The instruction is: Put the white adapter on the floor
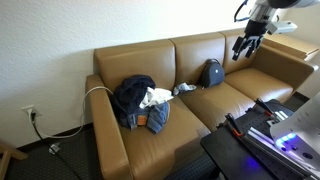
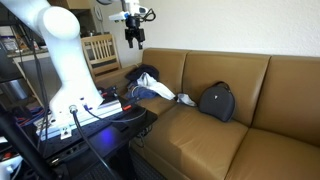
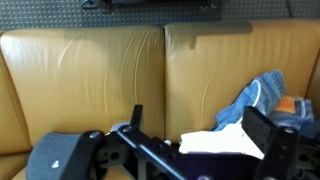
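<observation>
Fingers (image 3: 262, 128) spread, empty — high above the white adapter (image 2: 186, 99) lying on sofa (image 2: 200, 140)

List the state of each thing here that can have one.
gripper: open, empty, raised above the sofa.
white cord: draped over the armrest into the clothes; adapter block not clearly visible.
clothes pile: heaped on the seat.
dark bag: upright against the backrest.
floor: small adapter-like block seen on it.

- Both exterior views: soft, even room light, coarse detail.
- Blue-violet glowing strip (image 1: 284, 139), lower right.
- Wrist view: faint sheen on tan leather sofa (image 3: 90, 70); dark pincer (image 3: 197, 128) blurred below.
</observation>
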`<action>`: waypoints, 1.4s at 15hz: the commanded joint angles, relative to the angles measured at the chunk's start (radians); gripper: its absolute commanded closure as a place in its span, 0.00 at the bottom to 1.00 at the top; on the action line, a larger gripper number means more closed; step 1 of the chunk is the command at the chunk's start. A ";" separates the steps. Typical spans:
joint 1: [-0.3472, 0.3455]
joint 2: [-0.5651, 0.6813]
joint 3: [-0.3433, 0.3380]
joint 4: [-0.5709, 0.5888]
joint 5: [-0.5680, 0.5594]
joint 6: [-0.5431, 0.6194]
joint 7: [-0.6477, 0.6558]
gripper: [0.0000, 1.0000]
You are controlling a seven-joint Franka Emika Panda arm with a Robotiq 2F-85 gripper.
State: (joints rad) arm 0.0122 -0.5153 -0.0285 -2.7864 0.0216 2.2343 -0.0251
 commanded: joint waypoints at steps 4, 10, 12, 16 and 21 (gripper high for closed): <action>0.192 0.304 0.187 0.055 0.101 0.033 0.090 0.00; 0.181 0.358 0.214 0.056 0.029 0.043 0.161 0.00; 0.193 0.455 0.218 0.061 0.090 0.134 0.222 0.00; 0.225 0.648 0.254 0.102 0.231 0.390 0.346 0.00; 0.243 0.835 0.257 0.208 0.286 0.565 0.485 0.00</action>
State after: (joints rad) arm 0.2523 0.2268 0.2269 -2.6527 0.2557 2.7636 0.4243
